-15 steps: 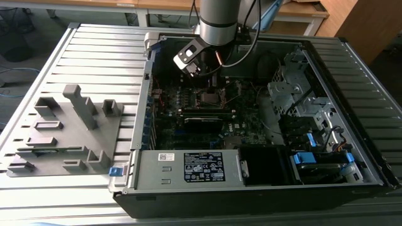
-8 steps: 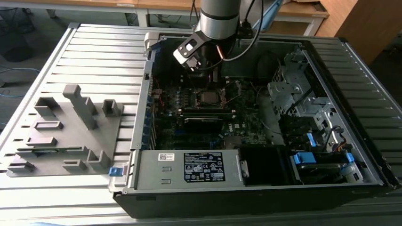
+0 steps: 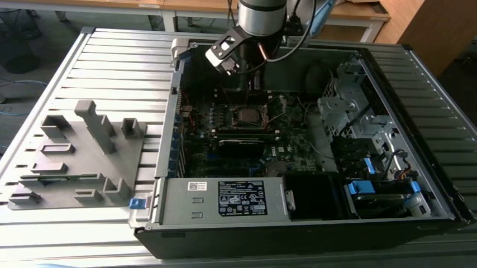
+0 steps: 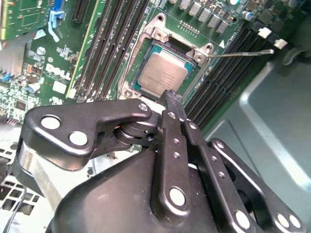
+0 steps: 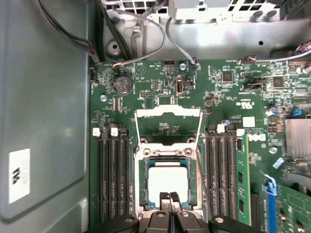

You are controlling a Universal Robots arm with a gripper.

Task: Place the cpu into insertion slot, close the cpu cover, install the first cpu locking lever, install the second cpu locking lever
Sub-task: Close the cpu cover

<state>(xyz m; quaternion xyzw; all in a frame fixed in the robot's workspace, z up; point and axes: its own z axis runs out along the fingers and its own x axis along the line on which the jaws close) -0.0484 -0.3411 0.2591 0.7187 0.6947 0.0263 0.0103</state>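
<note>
Evidently the end effector (image 5: 169, 196) has its fingertips pressed together on nothing, just over the near edge of the cpu (image 5: 167, 180); the cpu lies in the insertion slot (image 5: 142, 182); beyond the fingertips the cpu cover (image 5: 167, 112) stands open; a white printed label (image 5: 18, 174) sits on the case wall.

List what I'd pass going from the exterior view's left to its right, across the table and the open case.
In order: grey plastic fixture block with upright posts → square silvery-rimmed insertion slot on the motherboard → silvery metal drive cage.
</note>
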